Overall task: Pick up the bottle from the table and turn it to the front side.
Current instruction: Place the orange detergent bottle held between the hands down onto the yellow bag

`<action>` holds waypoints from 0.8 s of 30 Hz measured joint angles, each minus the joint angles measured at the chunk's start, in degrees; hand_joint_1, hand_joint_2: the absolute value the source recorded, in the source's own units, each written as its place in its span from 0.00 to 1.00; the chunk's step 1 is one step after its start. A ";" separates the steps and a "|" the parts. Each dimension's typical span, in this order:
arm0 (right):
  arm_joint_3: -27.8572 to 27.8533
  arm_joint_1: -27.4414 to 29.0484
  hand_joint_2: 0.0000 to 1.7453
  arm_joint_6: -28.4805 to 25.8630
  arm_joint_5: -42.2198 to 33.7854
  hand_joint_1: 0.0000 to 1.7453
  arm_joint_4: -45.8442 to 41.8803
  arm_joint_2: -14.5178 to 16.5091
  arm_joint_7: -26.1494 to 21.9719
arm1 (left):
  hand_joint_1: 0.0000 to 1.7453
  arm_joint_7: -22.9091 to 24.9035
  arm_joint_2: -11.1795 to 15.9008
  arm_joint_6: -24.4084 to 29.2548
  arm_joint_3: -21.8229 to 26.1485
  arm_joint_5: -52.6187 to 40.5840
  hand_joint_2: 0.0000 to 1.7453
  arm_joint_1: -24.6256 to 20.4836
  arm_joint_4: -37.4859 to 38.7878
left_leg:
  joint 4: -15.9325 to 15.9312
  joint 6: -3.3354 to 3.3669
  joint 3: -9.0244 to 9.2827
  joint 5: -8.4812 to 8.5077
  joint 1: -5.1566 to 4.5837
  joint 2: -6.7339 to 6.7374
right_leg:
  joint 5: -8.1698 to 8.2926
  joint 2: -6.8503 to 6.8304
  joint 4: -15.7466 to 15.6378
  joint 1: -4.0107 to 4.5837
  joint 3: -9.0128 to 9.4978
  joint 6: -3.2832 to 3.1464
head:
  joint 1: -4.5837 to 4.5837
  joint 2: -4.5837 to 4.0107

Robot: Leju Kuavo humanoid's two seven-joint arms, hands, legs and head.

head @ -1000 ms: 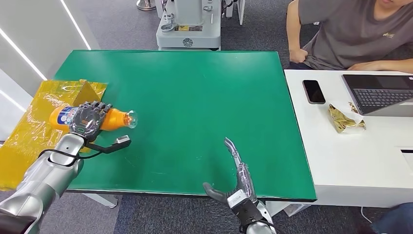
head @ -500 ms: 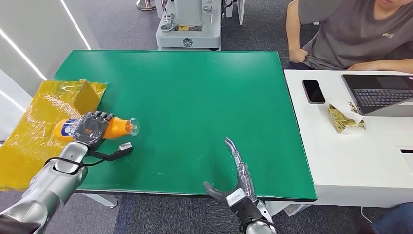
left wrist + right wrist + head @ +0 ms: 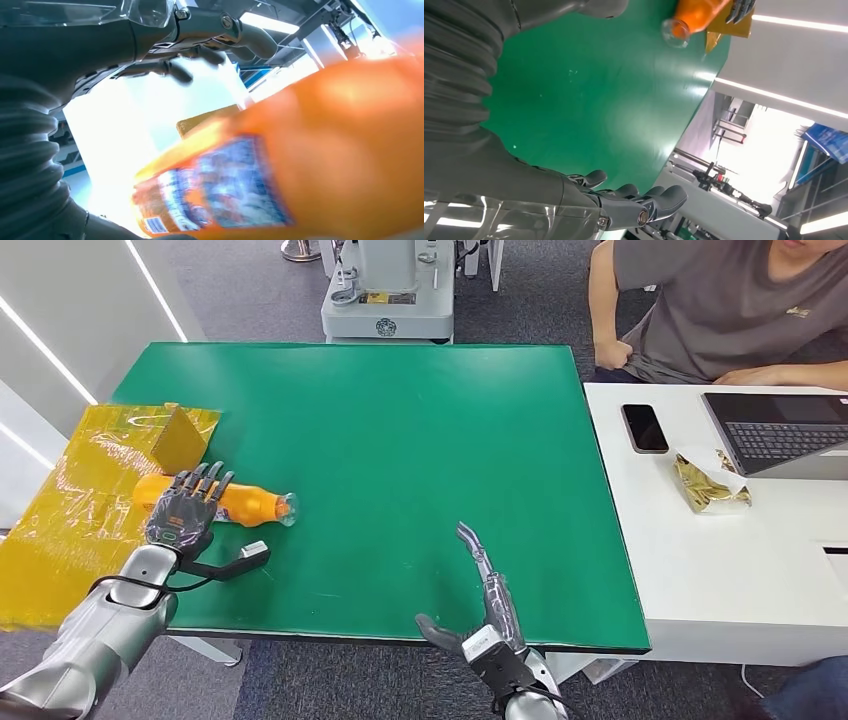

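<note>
The orange bottle [image 3: 247, 505] lies on its side on the green table [image 3: 420, 430], at the left, its clear cap end pointing right. Its blue label [image 3: 235, 185] shows close up in the left wrist view. My left hand [image 3: 184, 512] hovers over the bottle's base end, fingers [image 3: 200, 50] straightened and spread, thumb beside the palm; it holds nothing. My right hand [image 3: 488, 612] is at the table's near edge, fingers apart and empty. From the right wrist view, the bottle [image 3: 694, 14] is seen far across the green surface.
A cardboard box covered in yellow tape lies under and to the left of the bottle. A white side table [image 3: 720, 560] on the right carries a phone [image 3: 644, 427], a laptop [image 3: 785, 432] and a gold wrapper [image 3: 708, 487]. A person [image 3: 720, 310] sits behind it.
My left hand lowered the bottle and moved it a little to the right; its fingers, curled over the bottle before, have straightened and let go. The right hand has barely moved.
</note>
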 joint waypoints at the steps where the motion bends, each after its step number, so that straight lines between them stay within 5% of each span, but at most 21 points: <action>1: 0.00 -0.01 1.00 0.01 -0.02 0.00 0.04 0.00 -0.01 | 0.00 0.05 0.00 0.05 0.08 -0.08 1.00 0.07 0.00 | 0.00 0.00 0.00 0.00 0.00 0.00 | 0.00 0.00 0.00 0.00 0.00 0.00 | -0.01 0.00; 11: 0.00 -0.03 1.00 -0.06 -0.88 0.00 0.51 -0.01 -0.46 | 0.00 1.20 0.05 2.76 1.18 -0.70 1.00 1.03 -0.47 | 0.00 0.00 0.01 0.00 0.00 0.01 | 0.00 0.01 0.00 0.00 0.00 0.00 | 0.00 0.00; 16: 0.02 -0.03 1.00 -0.36 -0.87 0.00 0.51 0.00 -0.49 | 0.00 0.69 0.14 3.42 7.78 -3.10 1.00 5.61 -12.42 | 0.01 0.00 0.02 0.00 -0.01 0.03 | 0.00 0.06 -0.01 0.00 -0.04 0.00 | 0.00 0.00; 19: 0.14 -0.19 1.00 -0.37 -1.32 0.00 0.61 0.00 -0.45 | 0.00 -8.99 -1.93 3.63 17.53 -2.98 1.00 8.69 -24.91 | 0.01 0.00 -0.01 0.00 -0.02 0.04 | 0.00 0.07 -0.02 -0.01 -0.07 0.00 | -0.01 0.00; 22: 0.55 -0.85 1.00 -0.39 -2.84 0.00 1.03 0.00 -1.06 | 0.00 -25.09 -6.38 3.72 30.60 0.39 1.00 9.25 -35.32 | 0.01 -0.01 -0.01 -0.01 -0.03 0.11 | 0.02 0.13 -0.02 -0.01 -0.06 -0.01 | 0.01 0.00; 24: 0.90 -1.38 1.00 -0.64 -4.26 0.00 1.50 0.01 -1.87 | 0.00 -31.21 -9.45 3.73 38.46 3.80 1.00 9.14 -40.58 | 0.01 -0.03 0.03 -0.03 -0.03 0.21 | 0.04 0.21 -0.03 -0.02 -0.06 -0.03 | 0.01 0.00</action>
